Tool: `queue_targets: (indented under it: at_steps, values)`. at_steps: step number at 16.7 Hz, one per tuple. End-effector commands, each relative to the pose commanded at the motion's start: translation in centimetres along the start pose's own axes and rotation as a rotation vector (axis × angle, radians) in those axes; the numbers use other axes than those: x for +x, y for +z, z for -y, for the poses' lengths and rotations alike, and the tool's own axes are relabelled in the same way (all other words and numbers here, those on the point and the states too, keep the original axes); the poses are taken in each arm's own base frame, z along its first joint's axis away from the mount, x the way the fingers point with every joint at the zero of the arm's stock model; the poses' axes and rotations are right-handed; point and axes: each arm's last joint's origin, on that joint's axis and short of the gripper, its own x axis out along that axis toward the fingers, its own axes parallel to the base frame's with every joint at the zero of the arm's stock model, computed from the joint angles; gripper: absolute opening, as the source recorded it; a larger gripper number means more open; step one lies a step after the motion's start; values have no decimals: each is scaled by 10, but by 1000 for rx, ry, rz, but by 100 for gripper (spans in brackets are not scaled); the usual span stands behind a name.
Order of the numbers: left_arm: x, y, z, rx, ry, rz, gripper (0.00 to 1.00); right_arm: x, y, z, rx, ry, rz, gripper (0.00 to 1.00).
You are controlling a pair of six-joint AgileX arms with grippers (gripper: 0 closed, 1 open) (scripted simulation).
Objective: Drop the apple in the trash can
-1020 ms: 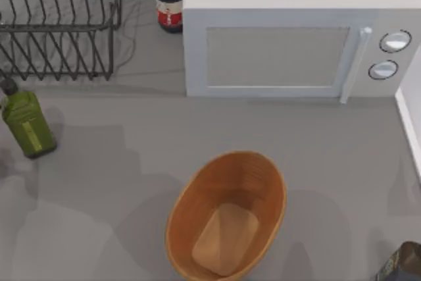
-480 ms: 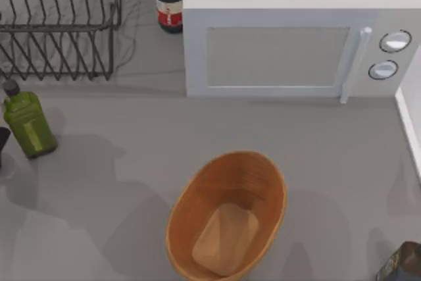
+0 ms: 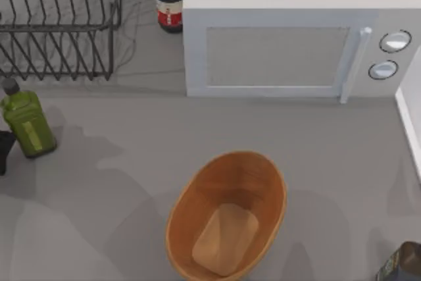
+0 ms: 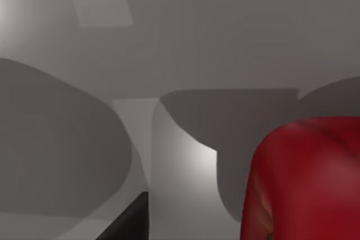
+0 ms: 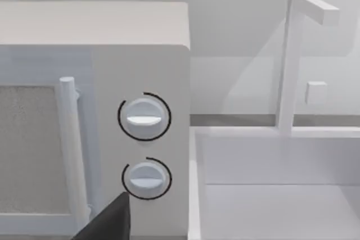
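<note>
Seemingly reaching for the apple close before its wrist camera, my left gripper sits at the table's left edge, its grip impossible to judge, well apart from the trash can.

Soft, even light falls on the bench from above. Broad, pale shadows with blurred edges spread across it at 8 o'clock in the top view, and a thin web of shadow lines lies under the wire rack at 11 o'clock. In the left wrist view the apple looms large and soft-edged at 4 o'clock, and a bright patch glows beside it.
</note>
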Motion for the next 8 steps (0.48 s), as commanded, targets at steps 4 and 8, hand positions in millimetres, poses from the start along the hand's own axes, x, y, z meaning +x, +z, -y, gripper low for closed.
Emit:
queue_targets:
  at_steps: [4, 8]
  values:
    - [0, 0, 0, 0, 0, 0, 92, 0, 0, 0, 0, 0, 0, 100]
    - [0, 0, 0, 0, 0, 0, 62, 0, 0, 0, 0, 0, 0, 100]
